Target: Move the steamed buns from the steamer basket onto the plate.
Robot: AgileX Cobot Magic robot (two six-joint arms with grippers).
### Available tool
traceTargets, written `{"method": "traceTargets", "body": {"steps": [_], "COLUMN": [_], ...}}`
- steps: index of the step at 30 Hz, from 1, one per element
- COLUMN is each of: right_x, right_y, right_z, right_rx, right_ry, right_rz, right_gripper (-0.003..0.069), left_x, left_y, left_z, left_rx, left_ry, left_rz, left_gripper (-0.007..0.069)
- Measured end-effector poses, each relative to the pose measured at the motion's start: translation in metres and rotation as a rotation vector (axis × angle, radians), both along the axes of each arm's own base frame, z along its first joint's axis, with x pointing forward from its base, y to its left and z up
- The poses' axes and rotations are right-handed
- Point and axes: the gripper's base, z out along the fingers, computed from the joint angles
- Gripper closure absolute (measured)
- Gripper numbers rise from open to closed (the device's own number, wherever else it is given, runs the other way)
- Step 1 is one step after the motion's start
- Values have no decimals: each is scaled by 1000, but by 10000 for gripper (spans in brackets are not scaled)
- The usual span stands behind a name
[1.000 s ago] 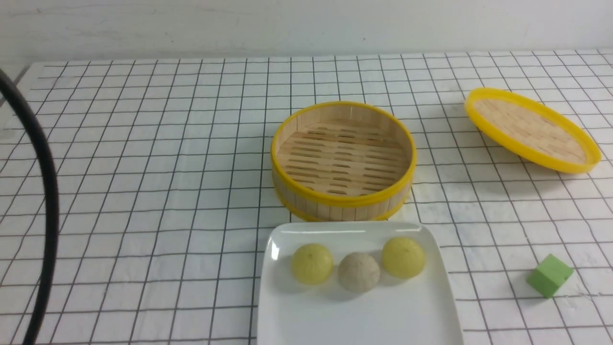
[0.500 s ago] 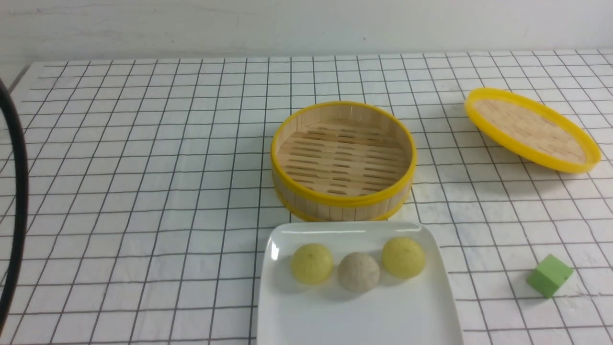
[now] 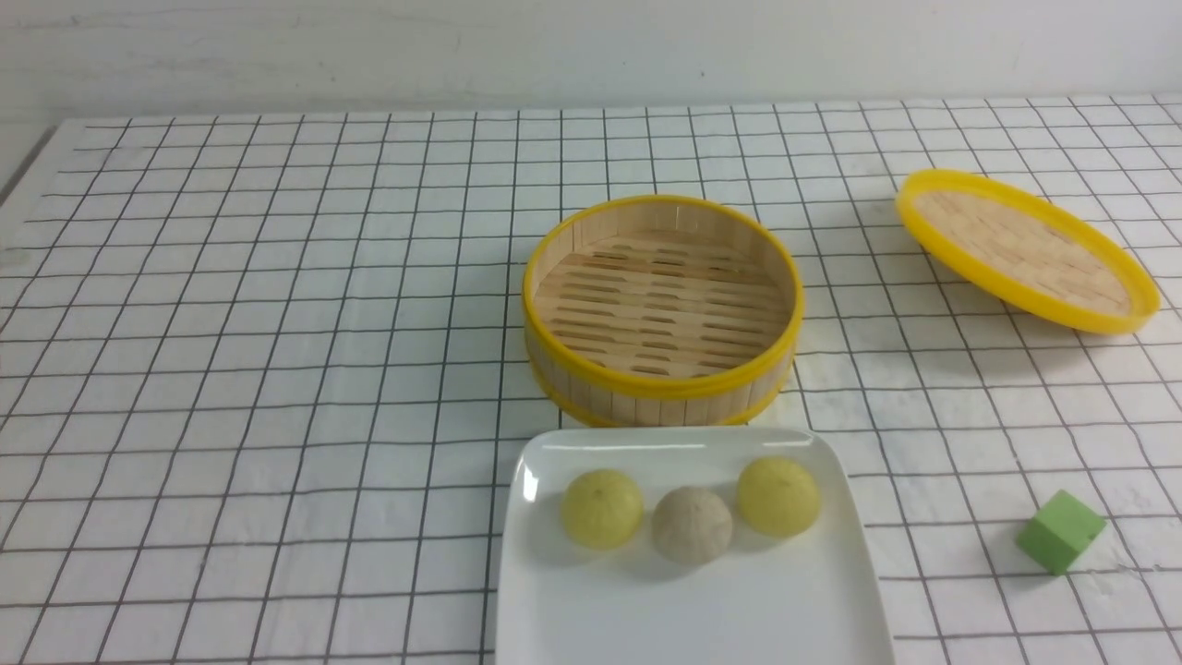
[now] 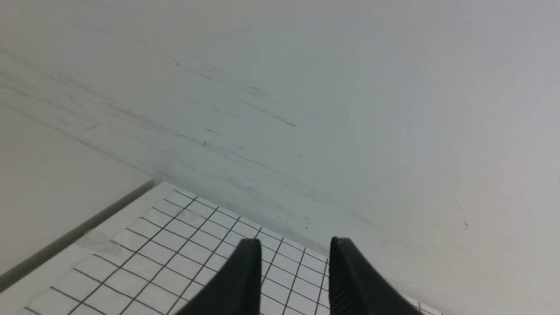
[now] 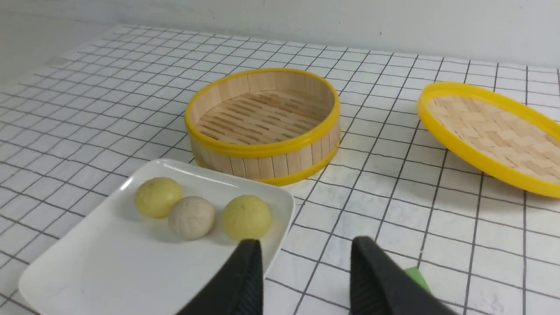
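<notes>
Ahead of your right gripper (jaws parted, gripping nothing) lies the white square plate, bamboo steamer basket just beyond; the three steamed buns sit on that plate. Your left gripper is likewise parted, empty.

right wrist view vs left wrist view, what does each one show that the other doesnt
Only the right wrist view: the empty steamer basket, the plate holding the three steamed buns, the lid, a green cube, the right gripper. Only the left wrist view: the left gripper. Both: a corner of the table by the wall, checked cloth, pale wall, black fingers apart with nothing between them.
</notes>
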Motion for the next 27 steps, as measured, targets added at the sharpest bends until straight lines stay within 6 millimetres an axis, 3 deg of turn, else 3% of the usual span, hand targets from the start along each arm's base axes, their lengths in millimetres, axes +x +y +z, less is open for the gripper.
{"method": "traceTargets", "body": {"steps": [4, 7, 11, 27], "right_x": [1, 2, 2, 2], "right_y": [0, -1, -1, -1], "right_z": [1, 2, 2, 1], "right_rx": [5, -4, -3, -3], "right_ry": [-17, -41, -41, -17], "right_rz": [-7, -18, -20, -18], "right_gripper": [469, 575, 631, 651], "left_x": [-1, -2, -3, -6], "left_y": [3, 5, 8, 14], "left_z": [-1, -1, -2, -4], "left_rx": [-3, -7, -12, -24], "left_ry": [6, 13, 21, 40], "left_rz": [29, 59, 92, 166], "left_gripper": [375, 375, 375, 375]}}
